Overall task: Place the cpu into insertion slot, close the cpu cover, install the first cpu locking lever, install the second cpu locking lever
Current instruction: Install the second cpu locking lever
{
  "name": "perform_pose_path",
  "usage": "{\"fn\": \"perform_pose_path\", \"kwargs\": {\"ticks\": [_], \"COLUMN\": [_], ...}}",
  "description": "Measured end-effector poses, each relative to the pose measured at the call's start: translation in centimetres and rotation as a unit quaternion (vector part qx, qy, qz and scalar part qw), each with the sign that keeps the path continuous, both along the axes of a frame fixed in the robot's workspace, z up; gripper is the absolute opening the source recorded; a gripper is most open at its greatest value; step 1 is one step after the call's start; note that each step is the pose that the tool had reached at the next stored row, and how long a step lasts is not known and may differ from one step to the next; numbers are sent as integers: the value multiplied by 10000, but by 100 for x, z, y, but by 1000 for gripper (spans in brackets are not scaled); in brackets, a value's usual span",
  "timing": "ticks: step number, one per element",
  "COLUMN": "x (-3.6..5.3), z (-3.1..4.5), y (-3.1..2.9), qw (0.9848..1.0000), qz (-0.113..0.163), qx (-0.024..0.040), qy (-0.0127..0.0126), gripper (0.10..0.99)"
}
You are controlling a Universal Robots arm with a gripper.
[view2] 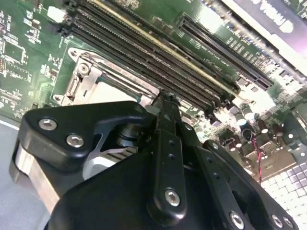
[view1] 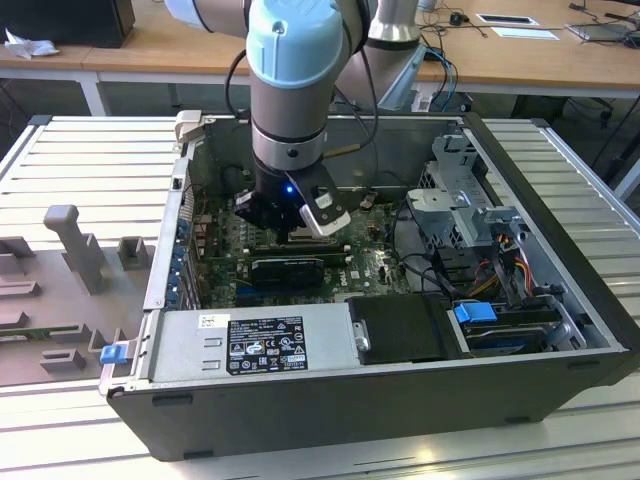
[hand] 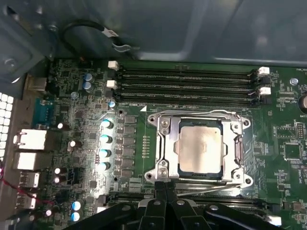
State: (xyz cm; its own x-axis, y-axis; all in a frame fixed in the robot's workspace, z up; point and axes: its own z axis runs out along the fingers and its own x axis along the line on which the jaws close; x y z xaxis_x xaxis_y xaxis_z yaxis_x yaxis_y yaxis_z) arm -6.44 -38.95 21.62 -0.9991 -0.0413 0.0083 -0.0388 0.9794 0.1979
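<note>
In the first wrist view the cpu (hand: 200,143), pale silver, lies flat in the insertion slot (hand: 248,122) on the green board. The cpu cover (hand: 169,148) is down around it, framing its metal top. One thin wire locking lever (hand: 192,113) runs along the slot's far side, and another (hand: 211,184) runs along the near side. My gripper (hand: 161,186) is shut, its tips at the slot's near corner by that lever's end. The second wrist view shows a black finger (view2: 165,108) over the slot's edge (view2: 84,72). In the exterior view the gripper (view1: 290,222) hangs low inside the open computer case.
Long black memory slots (hand: 187,81) lie just beyond the socket. A row of capacitors (hand: 104,139) and rear ports (hand: 29,139) stand to one side. The case holds a power supply (view1: 260,345) and drive cage (view1: 460,200). A grey moulded fixture (view1: 70,260) sits at the exterior view's left.
</note>
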Motion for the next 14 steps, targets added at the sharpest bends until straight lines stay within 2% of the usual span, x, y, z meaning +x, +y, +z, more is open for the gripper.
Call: {"fn": "perform_pose_path", "kwargs": {"ticks": [3,4,6,7,14], "x": [-45,-72,-74,-76,-78], "z": [-7,-17,-32,-49,-116], "y": [-26,-38,-41,-42,-60], "qw": [9999,9999,9998,9997,9993], "qz": [3,4,5,6,6], "qx": [102,157,206,258,362], "qy": [-7,-10,-10,-11,-22], "gripper": [106,106,106,106,106]}}
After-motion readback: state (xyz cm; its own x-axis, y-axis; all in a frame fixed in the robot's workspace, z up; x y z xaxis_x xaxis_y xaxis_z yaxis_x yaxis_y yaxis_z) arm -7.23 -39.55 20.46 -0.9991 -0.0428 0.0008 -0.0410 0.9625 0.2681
